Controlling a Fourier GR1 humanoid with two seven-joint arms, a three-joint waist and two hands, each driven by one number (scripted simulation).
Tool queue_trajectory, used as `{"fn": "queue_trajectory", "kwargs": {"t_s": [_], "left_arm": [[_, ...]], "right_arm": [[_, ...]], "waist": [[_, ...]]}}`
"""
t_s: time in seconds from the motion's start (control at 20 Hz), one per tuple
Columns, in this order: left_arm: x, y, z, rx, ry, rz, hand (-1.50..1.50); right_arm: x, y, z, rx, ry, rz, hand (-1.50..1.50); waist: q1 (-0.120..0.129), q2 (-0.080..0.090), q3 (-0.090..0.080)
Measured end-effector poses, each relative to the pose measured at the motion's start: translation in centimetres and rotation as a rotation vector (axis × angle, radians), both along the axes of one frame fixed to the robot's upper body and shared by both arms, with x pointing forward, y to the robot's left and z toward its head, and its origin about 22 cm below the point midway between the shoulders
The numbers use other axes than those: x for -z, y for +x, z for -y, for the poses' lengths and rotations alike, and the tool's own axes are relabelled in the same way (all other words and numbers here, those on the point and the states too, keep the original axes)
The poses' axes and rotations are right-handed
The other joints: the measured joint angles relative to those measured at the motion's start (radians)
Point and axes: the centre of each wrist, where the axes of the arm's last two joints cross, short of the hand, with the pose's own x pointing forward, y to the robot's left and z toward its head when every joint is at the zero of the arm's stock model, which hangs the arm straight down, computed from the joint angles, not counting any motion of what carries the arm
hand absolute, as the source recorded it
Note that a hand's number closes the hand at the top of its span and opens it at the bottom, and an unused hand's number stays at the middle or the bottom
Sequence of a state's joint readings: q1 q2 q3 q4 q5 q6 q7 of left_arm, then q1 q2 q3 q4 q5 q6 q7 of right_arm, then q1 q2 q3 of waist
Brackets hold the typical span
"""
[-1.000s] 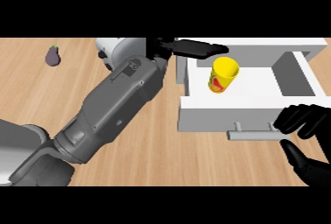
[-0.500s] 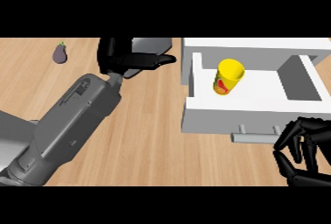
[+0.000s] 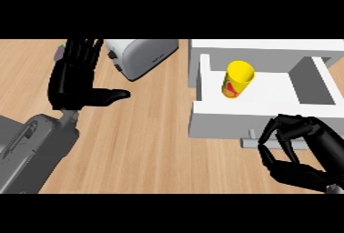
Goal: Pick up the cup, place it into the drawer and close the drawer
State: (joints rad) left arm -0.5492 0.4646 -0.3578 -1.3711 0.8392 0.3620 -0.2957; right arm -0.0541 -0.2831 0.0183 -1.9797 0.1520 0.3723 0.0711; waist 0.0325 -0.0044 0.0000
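Head view looks steeply down on the wooden counter [image 3: 154,141], where a white drawer [image 3: 222,119] stands pulled open at the far right corner. The yellow cup [image 3: 236,79] is inside it, upright in the drawer's left half, just beside the left wall and apart from both hands; a red mark shows on its side. A grey handle [image 3: 252,143] juts from the drawer's front wall toward the near edge. The right hand [image 3: 306,157] sits at the near right corner, directly in front of that wall, its fingers [image 3: 290,126] bent inward toward the thumb and covering the handle's right part. Whether they actually clasp the bar or only hang over it cannot be told, and nothing else is held. The left hand [image 3: 73,84] is raised over the counter's far left part, well apart from the drawer, with straight fingers [image 3: 84,51] pointing at the far edge and the thumb [image 3: 111,94] stuck out sideways toward the drawer; it holds nothing. Its grey forearm [image 3: 33,152] comes in from the near left corner. A silver toaster [image 3: 142,54] stands along the far edge between the left hand and the drawer, close beside the hand's fingers.
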Motion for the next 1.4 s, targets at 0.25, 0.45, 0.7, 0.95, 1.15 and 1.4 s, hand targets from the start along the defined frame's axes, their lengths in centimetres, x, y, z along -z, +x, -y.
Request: {"fn": "queue_trajectory", "kwargs": {"t_s": [0.25, 0.45, 0.7, 0.95, 1.15, 1.4], "left_arm": [[1.6, -2.0, -2.9, -0.006, -0.004, -0.01, -1.5], [2.9, -3.7, -5.2, -0.013, -0.007, -0.008, -1.5], [4.2, -6.0, -8.1, -0.018, -0.012, -0.015, -1.5], [4.6, -6.9, -10.3, -0.031, -0.017, -0.013, -1.5], [4.8, -7.3, -10.6, -0.028, -0.023, -0.01, -1.5], [6.0, -8.1, -11.7, -0.026, -0.024, -0.008, -1.5]], "right_arm": [[1.4, 0.9, -1.2, -0.027, -0.241, 0.053, 1.5], [4.0, 2.0, -2.1, -0.034, -0.359, 0.069, 1.5], [7.4, 4.8, -3.4, -0.016, -0.437, 0.061, -1.5], [10.0, 7.3, -4.1, -0.017, -0.526, 0.032, -1.5], [11.9, 9.6, -4.6, -0.024, -0.567, 0.002, -1.5], [13.2, 12.5, -4.1, -0.014, -0.572, -0.014, -1.5]], "waist": [[0.0, 0.003, 0.0], [-0.008, 0.004, 0.0], [-0.01, 0.005, 0.0], [-0.016, 0.006, 0.0], [-0.017, 0.007, 0.0], [-0.015, 0.005, -0.001]]}}
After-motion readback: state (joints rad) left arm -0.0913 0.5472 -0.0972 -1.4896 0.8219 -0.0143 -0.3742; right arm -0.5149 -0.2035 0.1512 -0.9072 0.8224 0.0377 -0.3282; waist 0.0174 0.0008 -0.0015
